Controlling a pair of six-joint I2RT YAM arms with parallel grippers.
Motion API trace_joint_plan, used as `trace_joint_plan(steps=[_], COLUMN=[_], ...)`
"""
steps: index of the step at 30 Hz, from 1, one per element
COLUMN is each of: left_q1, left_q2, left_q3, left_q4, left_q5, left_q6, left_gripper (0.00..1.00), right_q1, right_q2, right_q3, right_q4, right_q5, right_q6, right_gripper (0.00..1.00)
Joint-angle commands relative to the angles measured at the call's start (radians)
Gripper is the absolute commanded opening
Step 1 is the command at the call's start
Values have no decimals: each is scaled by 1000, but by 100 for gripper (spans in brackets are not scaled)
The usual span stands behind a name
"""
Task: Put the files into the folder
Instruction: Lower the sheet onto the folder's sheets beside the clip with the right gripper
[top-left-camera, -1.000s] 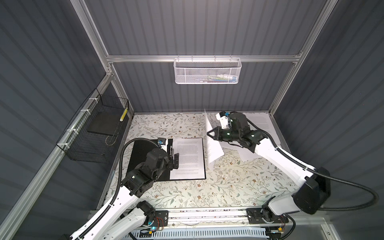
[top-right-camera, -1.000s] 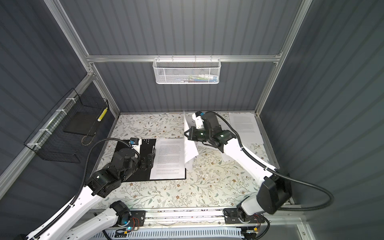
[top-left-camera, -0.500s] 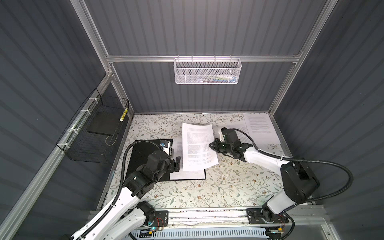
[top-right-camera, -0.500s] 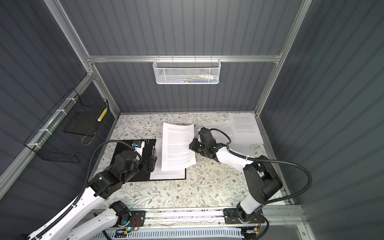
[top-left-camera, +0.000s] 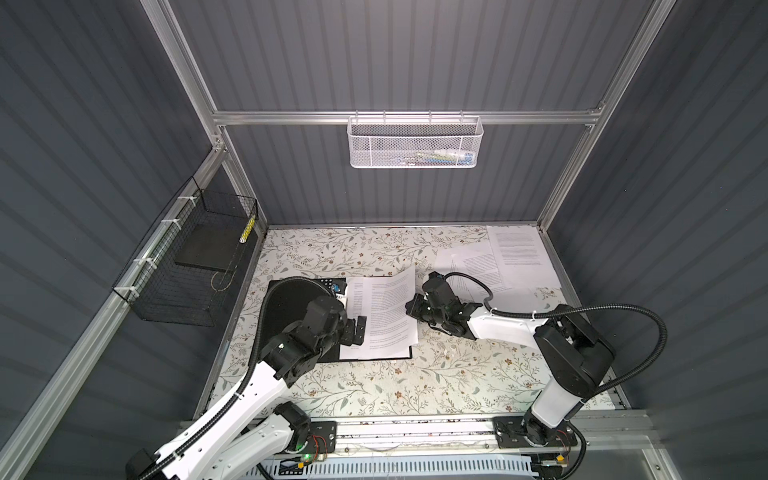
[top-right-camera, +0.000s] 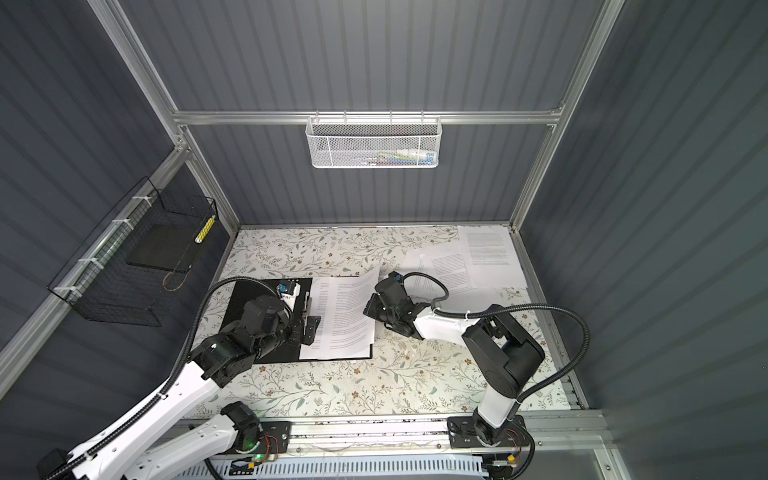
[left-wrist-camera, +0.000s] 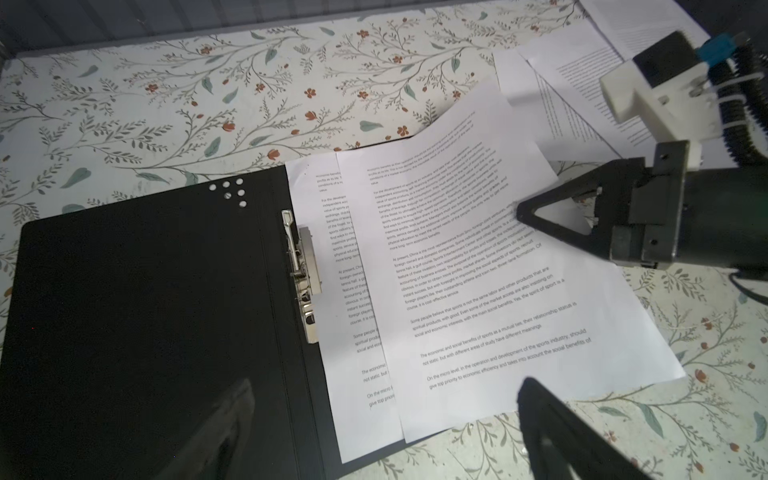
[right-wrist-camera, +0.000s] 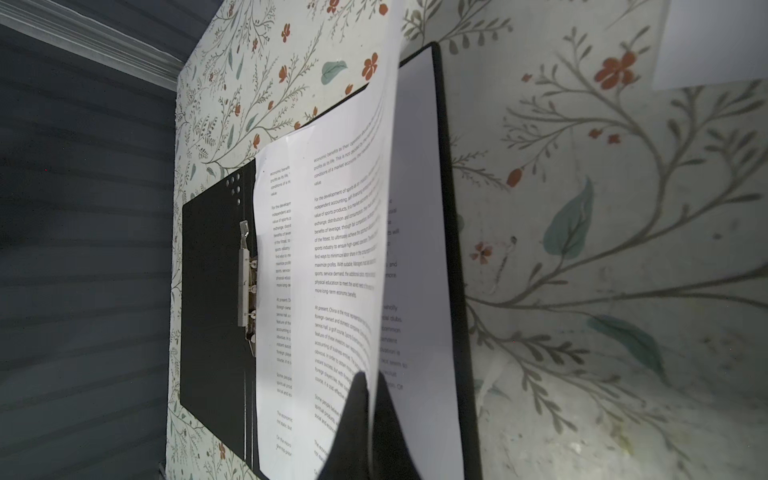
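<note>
The folder lies open on the left of the table, black inside. One printed sheet lies flat on its right half. My right gripper is shut on the right edge of a second sheet, which rests skewed over the first. My left gripper hangs open above the folder's near edge, touching nothing. More files lie at the back right.
A metal clip runs along the folder's spine. A black wire basket holding a dark slab hangs on the left wall. A white mesh basket hangs on the back wall. The right arm's cable loops over the loose sheets.
My right gripper has carried its sheet from upright at mid-table leftward and down onto the folder's right half. The left arm has barely moved.
</note>
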Motion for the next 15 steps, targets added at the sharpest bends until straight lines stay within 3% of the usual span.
trace_joint_plan(steps=[1,15], left_q1=[6,10], left_q2=[25,23], left_q3=[51,42], left_q4=[-48,-42], left_q5=[27,23], left_q6=[2,5], left_gripper=[100,100], right_q1=[17,43], right_q2=[30,120], right_q3=[20,76], right_q4=[42,85], right_q5=[41,18], right_q6=[37,63], right_gripper=[0,0])
